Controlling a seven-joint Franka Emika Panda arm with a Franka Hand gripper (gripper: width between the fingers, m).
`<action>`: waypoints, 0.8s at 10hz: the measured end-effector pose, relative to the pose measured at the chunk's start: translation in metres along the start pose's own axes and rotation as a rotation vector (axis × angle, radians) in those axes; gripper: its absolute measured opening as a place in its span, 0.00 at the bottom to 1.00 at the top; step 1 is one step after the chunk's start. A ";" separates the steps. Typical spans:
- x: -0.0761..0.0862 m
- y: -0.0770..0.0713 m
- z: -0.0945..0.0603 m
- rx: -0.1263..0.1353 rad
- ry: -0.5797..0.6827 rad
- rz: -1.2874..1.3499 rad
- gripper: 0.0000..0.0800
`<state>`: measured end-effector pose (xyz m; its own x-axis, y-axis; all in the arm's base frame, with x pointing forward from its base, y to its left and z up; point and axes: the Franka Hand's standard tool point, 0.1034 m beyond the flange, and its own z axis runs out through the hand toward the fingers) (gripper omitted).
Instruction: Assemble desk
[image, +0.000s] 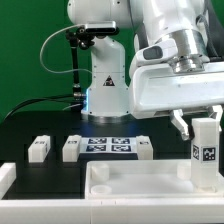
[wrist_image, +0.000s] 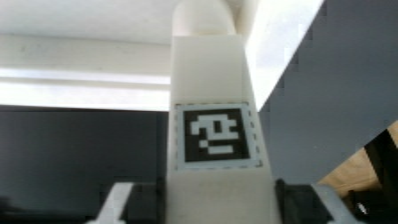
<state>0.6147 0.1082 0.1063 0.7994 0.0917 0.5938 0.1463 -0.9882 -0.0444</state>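
My gripper (image: 203, 124) is shut on a white block leg (image: 205, 152) with a black-and-white tag and holds it upright at the exterior view's right, over the right end of the desk panel (image: 120, 188). The wide white panel lies flat at the front. In the wrist view the leg (wrist_image: 217, 110) stands between my gripper's (wrist_image: 217, 205) two fingers (wrist_image: 128, 200), tag facing the camera. The leg's lower end touches the panel. Three more legs lie on the black table behind the panel: two at the left (image: 38, 149) (image: 72, 148), one at the middle (image: 143, 149).
The marker board (image: 108, 146) lies flat between the loose legs. The arm's white base (image: 105, 85) stands behind it, before a green backdrop. A white rail (image: 5, 178) sits at the front left edge.
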 end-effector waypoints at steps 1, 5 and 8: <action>0.000 0.000 0.000 0.000 0.000 0.000 0.36; -0.001 0.000 0.001 0.001 -0.008 0.003 0.50; -0.001 0.000 0.001 0.001 -0.009 0.004 0.78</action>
<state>0.6143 0.1083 0.1044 0.8053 0.0893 0.5861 0.1438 -0.9885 -0.0470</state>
